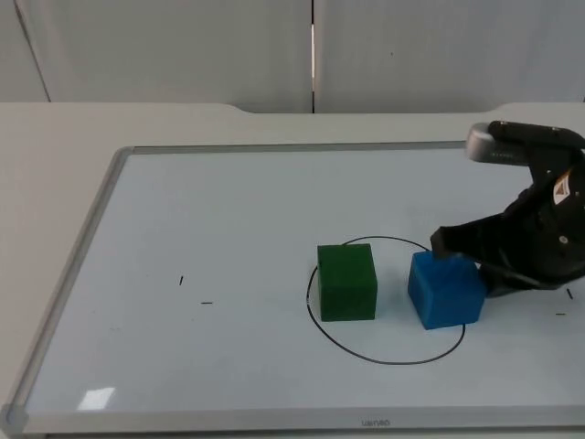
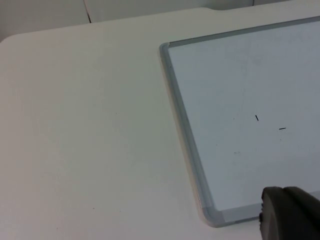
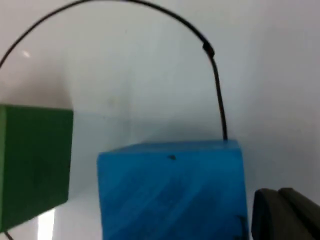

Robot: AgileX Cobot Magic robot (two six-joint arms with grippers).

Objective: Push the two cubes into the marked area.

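Observation:
A green cube stands inside the black drawn circle, close to its left edge. A blue cube sits on the circle's right edge, mostly inside, with its right side over the line. My right gripper is low on the board and touches the blue cube's far right side. In the right wrist view the blue cube is right in front of my right gripper, with the green cube beyond it and the circle line curving past. My left gripper waits above the whiteboard's corner.
The cubes rest on a whiteboard with a grey frame lying on the white table. Small black tick marks are on its left half. The frame's corner lies near my left gripper. The grey partition wall closes the back.

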